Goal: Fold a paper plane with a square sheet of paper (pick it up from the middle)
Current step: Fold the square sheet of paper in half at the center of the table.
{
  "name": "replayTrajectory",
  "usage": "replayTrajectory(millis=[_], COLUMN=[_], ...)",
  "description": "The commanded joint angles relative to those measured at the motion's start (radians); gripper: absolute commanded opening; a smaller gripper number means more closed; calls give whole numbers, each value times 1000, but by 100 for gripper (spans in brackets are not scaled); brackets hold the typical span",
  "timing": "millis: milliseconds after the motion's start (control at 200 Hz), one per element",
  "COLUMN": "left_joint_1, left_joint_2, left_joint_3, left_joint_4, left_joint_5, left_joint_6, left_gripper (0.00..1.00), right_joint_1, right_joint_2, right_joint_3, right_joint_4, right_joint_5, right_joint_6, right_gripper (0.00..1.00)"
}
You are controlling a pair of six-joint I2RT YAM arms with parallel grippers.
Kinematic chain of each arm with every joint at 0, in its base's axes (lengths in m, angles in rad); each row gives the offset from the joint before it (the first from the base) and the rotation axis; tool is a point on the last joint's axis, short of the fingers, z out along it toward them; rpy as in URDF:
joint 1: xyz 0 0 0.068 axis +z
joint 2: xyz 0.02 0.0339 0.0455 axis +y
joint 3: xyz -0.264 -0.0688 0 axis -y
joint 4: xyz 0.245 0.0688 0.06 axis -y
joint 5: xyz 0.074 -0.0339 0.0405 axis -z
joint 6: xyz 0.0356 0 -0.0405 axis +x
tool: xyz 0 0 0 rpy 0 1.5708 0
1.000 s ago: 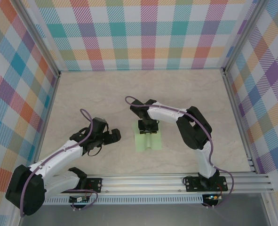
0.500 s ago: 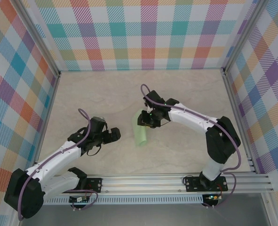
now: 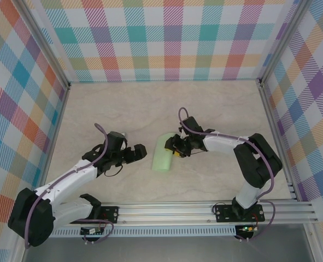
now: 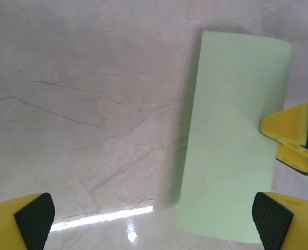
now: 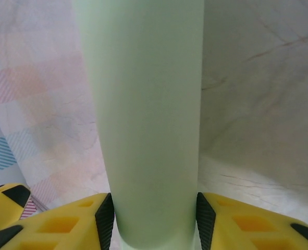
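Nearest me, the left tool (image 3: 135, 155) hangs low over the desk (image 3: 216, 109). Its jaws are spread wide with nothing between them, and it points at the square sheet of paper (image 3: 162, 157) just beside it. The sheet lies near the middle of the desk, doubled over into a narrow strip. Just past it, reaching in from the right, the right tool (image 3: 172, 147) is grasping the sheet, with the doubled paper filling the gap between its two pads.

By my reckoning the job is only at its start. One half of the sheet is brought over the other, but I see no pointed nose, no wings, nothing like a dart. The corner folds and the closing centre fold are all left to do.

The overhead camera gives the layout: both arms, and the strip between the tools with a rounded far end. The left wrist camera shows the sheet as a plain rectangle with straight edges. A shadow runs down its left side, and a yellow fingertip (image 4: 289, 127) of the right tool sits at its right edge. The right wrist camera shows a smooth rounded band rising between the pads. That suggests a soft loop rather than a pressed crease, though from that close I cannot be sure.
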Motion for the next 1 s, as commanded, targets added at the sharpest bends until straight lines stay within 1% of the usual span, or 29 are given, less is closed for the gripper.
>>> replayTrajectory(millis=[0,110,220,335,430,595,730,825,995], left_joint_1=[10,1,-9,-24,-37,-55,-65,-73,-79], left_joint_2=[36,74,107,145,183,232,264,274,274], left_joint_3=[30,44,57,79,97,131,148,155,150], left_joint_4=[73,92,115,121,125,126,130,132,129], left_joint_5=[70,84,94,100,106,104,94,88,78], left_joint_6=[-19,-20,-28,-32,-31,-33,-36,-39,-39], left_gripper=[98,94,88,82,76,67,63,63,62], right_joint_1=[-18,-27,-30,-32,-32,-32,-30,-31,-21], right_joint_2=[-6,-24,-29,-37,-36,-21,-11,-11,9], right_joint_3=[-11,-27,-24,-21,-13,34,25,8,31], right_joint_4=[-27,-52,-83,-137,-161,-314,-298,-262,-260], right_joint_5=[30,43,65,124,129,221,218,208,193], right_joint_6=[-37,-62,-71,-67,-77,-78,-50,-31,-26], right_gripper=[51,54,54,56,56,59,60,60,62])
